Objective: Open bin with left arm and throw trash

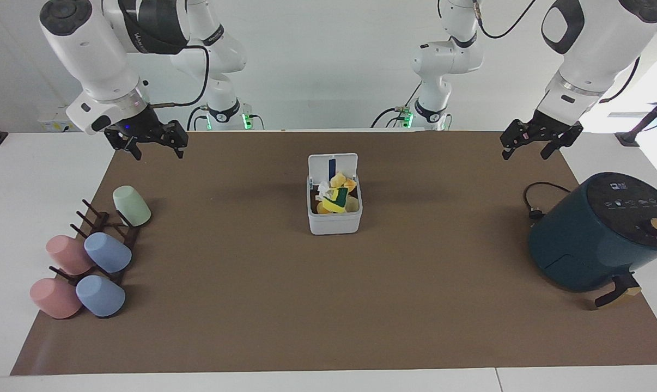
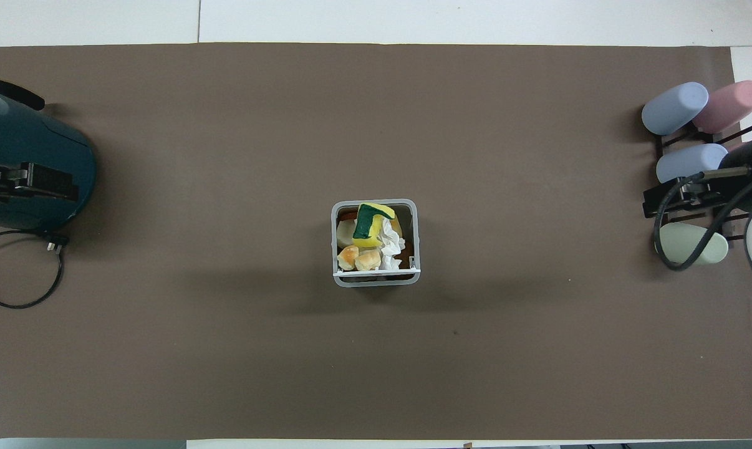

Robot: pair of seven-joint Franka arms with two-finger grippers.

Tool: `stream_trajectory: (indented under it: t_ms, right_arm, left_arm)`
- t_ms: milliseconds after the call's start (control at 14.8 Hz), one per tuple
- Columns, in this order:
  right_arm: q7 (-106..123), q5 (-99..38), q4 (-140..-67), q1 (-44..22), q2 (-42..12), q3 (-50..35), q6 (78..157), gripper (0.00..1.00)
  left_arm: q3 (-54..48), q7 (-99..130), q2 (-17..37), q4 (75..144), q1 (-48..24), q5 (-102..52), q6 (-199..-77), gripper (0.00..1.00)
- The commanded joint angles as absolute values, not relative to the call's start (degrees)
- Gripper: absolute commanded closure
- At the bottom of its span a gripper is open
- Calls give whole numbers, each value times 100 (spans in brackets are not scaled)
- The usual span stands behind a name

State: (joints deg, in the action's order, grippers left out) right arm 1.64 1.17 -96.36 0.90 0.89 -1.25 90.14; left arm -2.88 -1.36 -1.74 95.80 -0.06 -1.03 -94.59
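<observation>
Fingers spread and empty on both — the left gripper (image 1: 541,145) over the mat's corner near the teal air fryer (image 1: 595,234), the right gripper (image 1: 146,142) above the opposite corner. The small white square plastic bin (image 1: 334,220) stands mid-mat, lid upright, holding the yellow-and-green sponge scrap and pale lumps of trash (image 2: 370,234).

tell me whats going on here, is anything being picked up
Nothing is being handled. The bin sits mid-table with its lid standing open and the trash inside. The right hand hangs open and empty over the right arm's end of the table. The left hand, also open and empty, hangs over the left arm's end, near the air fryer.
</observation>
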Motion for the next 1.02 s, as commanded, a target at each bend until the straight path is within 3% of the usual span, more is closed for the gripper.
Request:
stream_trajectory:
  t_ms: [0,948]
  right_arm:
    - [299,193,-9597,70,114,-26,9053,0]
    - [325,141,-9677,149,202,-26,9062,0]
  left_arm:
    - [-290,-229,-141,9536,-9,-105,-9501,0]
    - [-299,-237,-185,9606,-9,-105,-9422,0]
